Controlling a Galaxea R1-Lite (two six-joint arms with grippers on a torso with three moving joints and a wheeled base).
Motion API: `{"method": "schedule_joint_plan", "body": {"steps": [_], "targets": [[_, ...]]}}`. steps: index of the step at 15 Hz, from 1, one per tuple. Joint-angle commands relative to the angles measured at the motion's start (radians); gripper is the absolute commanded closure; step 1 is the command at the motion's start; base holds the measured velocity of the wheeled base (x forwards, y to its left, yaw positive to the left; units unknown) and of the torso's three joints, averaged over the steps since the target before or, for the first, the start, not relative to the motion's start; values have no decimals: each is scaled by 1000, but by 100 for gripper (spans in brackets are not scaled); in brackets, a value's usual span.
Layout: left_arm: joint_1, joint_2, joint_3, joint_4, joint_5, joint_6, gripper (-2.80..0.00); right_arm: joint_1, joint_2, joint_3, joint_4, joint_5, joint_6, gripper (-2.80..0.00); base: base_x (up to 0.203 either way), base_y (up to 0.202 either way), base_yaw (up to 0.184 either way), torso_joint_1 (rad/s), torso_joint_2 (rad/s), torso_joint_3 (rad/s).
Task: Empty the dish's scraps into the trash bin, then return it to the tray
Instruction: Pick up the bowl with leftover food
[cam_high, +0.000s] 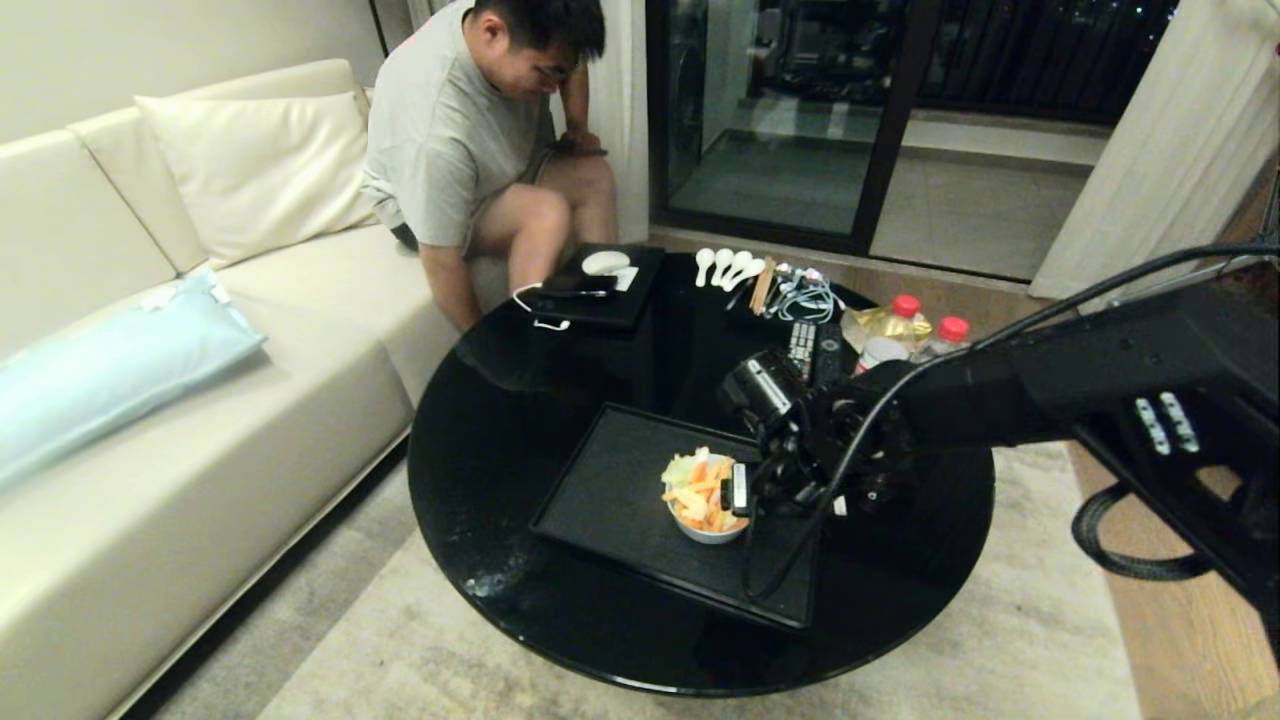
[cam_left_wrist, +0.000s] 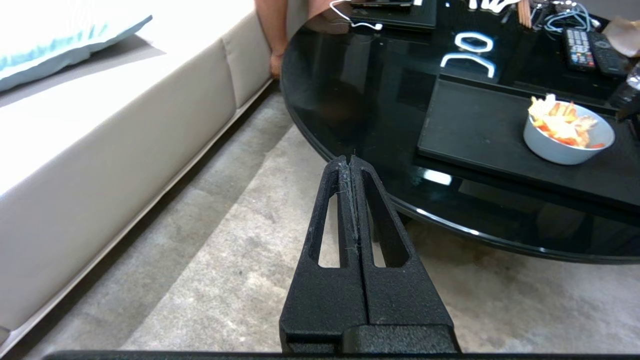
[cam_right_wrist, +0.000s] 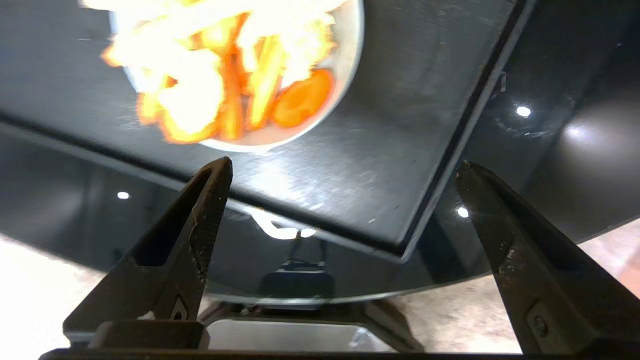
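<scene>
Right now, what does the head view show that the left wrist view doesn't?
Only the head view shows the right gripper, open beside the dish, plus the seated person's torso, two red-capped bottles and white spoons. Only the left wrist view shows the left gripper, shut and hanging off the table's edge above the rug. Both show the dish of scraps on the tray, the round black table, the remote and the sofa.
</scene>
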Motion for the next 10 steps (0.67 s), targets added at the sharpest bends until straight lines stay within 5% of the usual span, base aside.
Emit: {"method": "schedule_joint_plan", "body": {"steps": [1, 10], "targets": [[1, 0, 0, 0, 0, -1, 0, -15, 49, -17, 3, -9, -1, -280, 0, 0, 0, 0, 0, 0], [0, 0, 0, 0, 0, -1, 0, -93, 161, -138, 9, -16, -27, -280, 0, 0, 0, 0, 0, 0]]}}
